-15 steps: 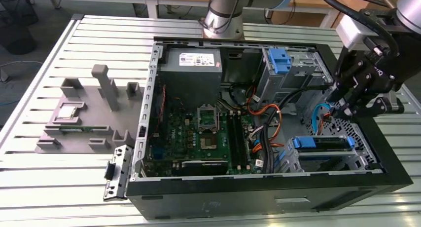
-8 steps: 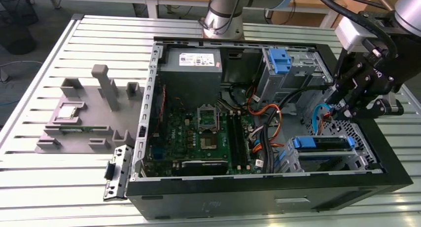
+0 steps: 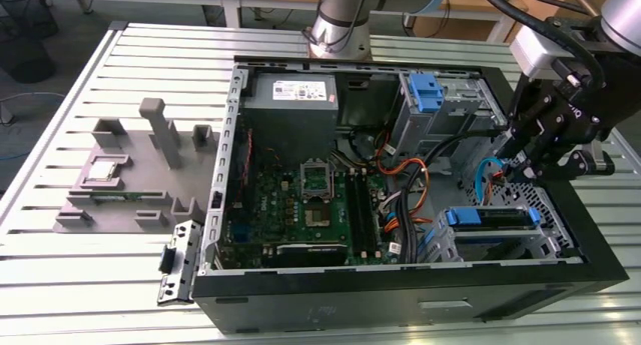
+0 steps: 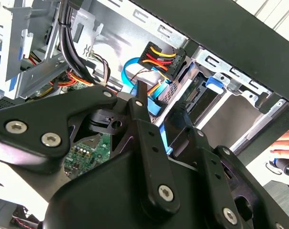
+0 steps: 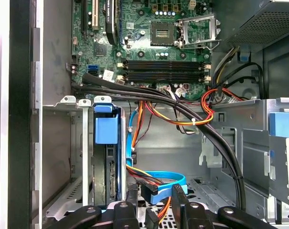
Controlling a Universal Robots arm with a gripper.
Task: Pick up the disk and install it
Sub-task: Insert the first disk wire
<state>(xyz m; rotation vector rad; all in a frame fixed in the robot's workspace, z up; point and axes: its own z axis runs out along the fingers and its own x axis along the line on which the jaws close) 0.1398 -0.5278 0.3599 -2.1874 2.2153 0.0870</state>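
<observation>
The disk [image 3: 488,218] sits on edge in the lower drive cage of the open computer case, at the exterior view's right, framed by its blue carrier [image 5: 106,129]. In the first wrist view its dark side [image 5: 109,169] shows below the carrier's blue tab. My gripper [image 3: 533,172] hangs inside the case just beside that cage, apart from the disk. Its black fingers [image 5: 132,202] stand apart, open, and a blue flat cable [image 5: 161,179] with a black plug lies in the space behind them. In the second wrist view the gripper [image 4: 159,102] points at the cage and the wire plug [image 4: 159,55].
A grey power-supply box [image 3: 290,90] and the green motherboard [image 3: 300,202] fill the case's middle. A bare blue bracket [image 3: 428,91] sits in the upper bay. Thick black cables [image 5: 221,143] cross near the gripper. A grey fixture [image 3: 130,172] stands on the slatted table. A person's hand [image 4: 285,143] is outside the case.
</observation>
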